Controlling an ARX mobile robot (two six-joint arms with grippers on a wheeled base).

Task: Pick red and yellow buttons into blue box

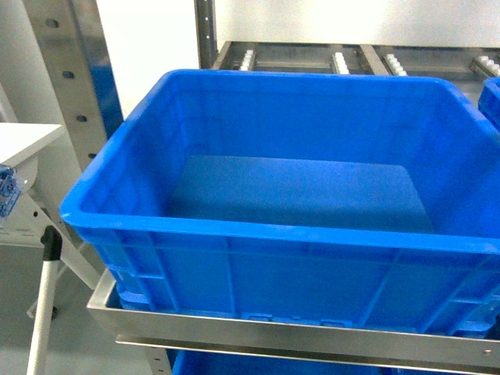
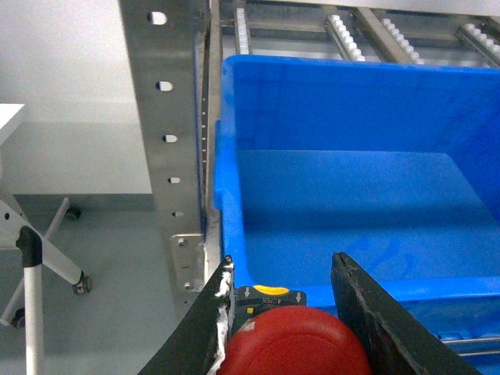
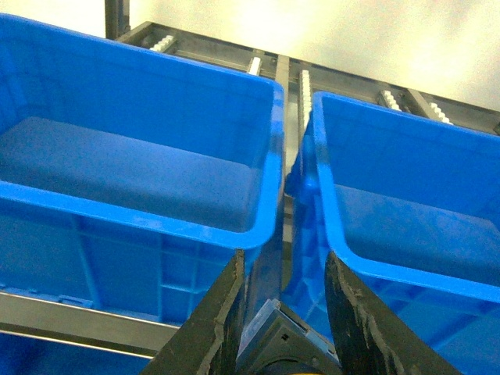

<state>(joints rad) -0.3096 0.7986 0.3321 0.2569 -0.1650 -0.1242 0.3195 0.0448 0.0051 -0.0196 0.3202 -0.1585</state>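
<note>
Red round push button (image 2: 293, 344) sits clamped in the left end effector (image 2: 289, 328), just outside the big, deep blue plastic box (image 1: 258, 234). Nothing lies in the box yet. Right end effector (image 3: 281, 312) grips something dark; I cannot tell what.

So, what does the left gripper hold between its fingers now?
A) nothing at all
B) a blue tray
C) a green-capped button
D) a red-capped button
D: in the left wrist view the left gripper has its two dark fingers on either side of the red button, whose red cap fills the gap, in front of the blue box.
</note>
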